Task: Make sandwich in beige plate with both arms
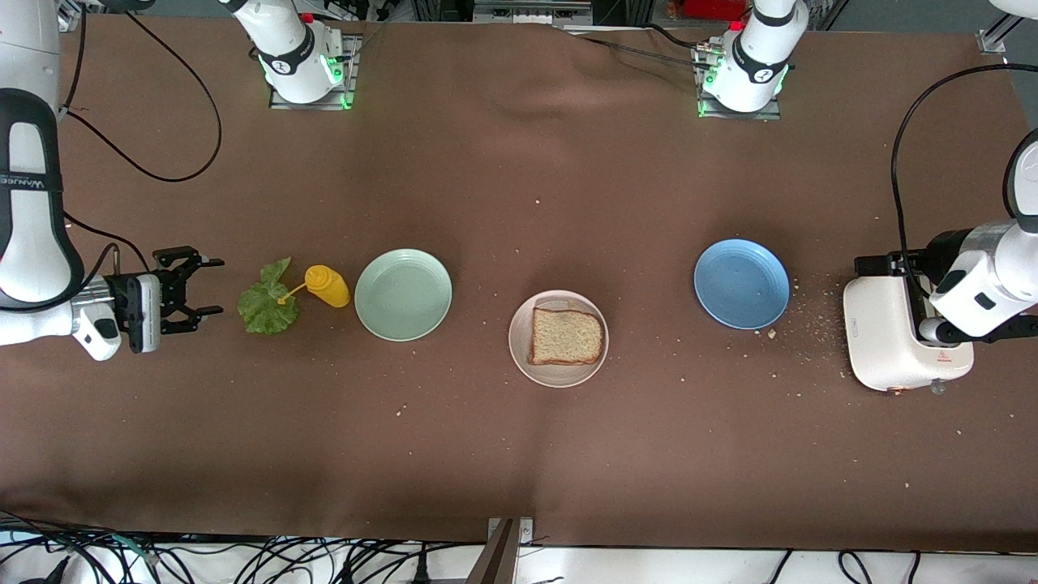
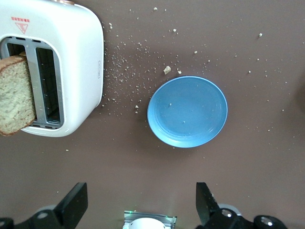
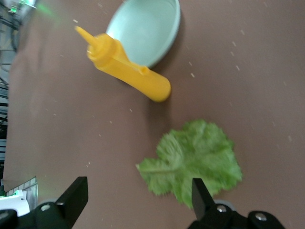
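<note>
Bench layout: beige plate sitting mid-bench with one bread slice lying flat on it. No lettuce on it, no top slice. Sandwich looks roughly a third built.

Right claw is hovering low at the right arm's end of the bench, fingers spread wide, gripping nothing. In the front view the lettuce leaf is lying just at its 3 o'clock, flat on the cloth. A yellow sauce bottle is standing upright at the leaf's 2 o'clock, its nozzle tip pointing up, clear of the leaf. The mint-green plate is sitting just past the bottle.

Left claw is poised beside the white toaster at the left arm's end, fingers wide apart and empty. A second bread slice is standing up out of a toaster slot. Blue plate sitting empty between toaster and beige plate, crumbs scattered around.

Step in hand, by my reading: right arm taking the leaf. Best to pinch the leaf's edge nearest the claw, away from the bottle nozzle, and lift straight up before travelling.

Room: carry path is crossing the bottle and mint-green plate, so height is needed. Open cloth lies toward the camera side. The leaf is limp; it may droop or slip.
</note>
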Tool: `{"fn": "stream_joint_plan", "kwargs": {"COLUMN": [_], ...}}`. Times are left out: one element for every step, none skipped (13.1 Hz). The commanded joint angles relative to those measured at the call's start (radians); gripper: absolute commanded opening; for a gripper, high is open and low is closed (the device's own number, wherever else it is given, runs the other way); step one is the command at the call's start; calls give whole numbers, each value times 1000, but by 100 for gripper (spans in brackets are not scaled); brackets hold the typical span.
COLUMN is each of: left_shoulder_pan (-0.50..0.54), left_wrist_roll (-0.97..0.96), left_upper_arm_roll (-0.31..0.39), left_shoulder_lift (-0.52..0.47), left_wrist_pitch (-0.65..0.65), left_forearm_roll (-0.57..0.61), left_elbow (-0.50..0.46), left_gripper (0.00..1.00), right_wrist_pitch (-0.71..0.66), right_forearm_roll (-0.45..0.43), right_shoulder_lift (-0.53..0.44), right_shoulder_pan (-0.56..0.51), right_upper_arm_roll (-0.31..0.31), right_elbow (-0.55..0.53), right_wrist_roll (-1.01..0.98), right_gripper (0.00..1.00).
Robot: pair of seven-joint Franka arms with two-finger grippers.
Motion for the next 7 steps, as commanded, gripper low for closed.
{"fn": "stream_joint_plan", "kwargs": {"left_shoulder_pan": [0,-2,-2,-2,-2,-2,-2], "left_wrist_roll": [-11,-11,-11,-11,-11,-11,-11], "left_upper_arm_roll": [-11,-11,-11,-11,-11,-11,-11], "left_shoulder_lift": [-16,-16,-16,-16,-16,-16,-16], "left_wrist_pitch": [2,2,2,2,2,2,2], "left_forearm_roll": [34,34,34,34,34,34,34], "left_elbow": [-15,-16,-16,-16,-16,-16,-16], "left_gripper": [100,100,100,100,100,100,100], "right_wrist_pitch": [83,100,126,131,134,151,180], "right_forearm_roll": [-112,-120,-159,-199,-233,-268,-290], "right_shoulder_lift": [-3,-1,-3,-3,-3,2,8], "right_shoulder_pan": [29,43,62,68,76,92,112], "right_upper_arm_roll": [-6,-9,-9,-9,-9,-9,-9], "right_elbow": [-35,-48,-61,-64,-65,-70,-93], "right_wrist_roll": [219,307,394,474,564,670,785], "right_gripper": [97,97,97,97,97,96,95]}}
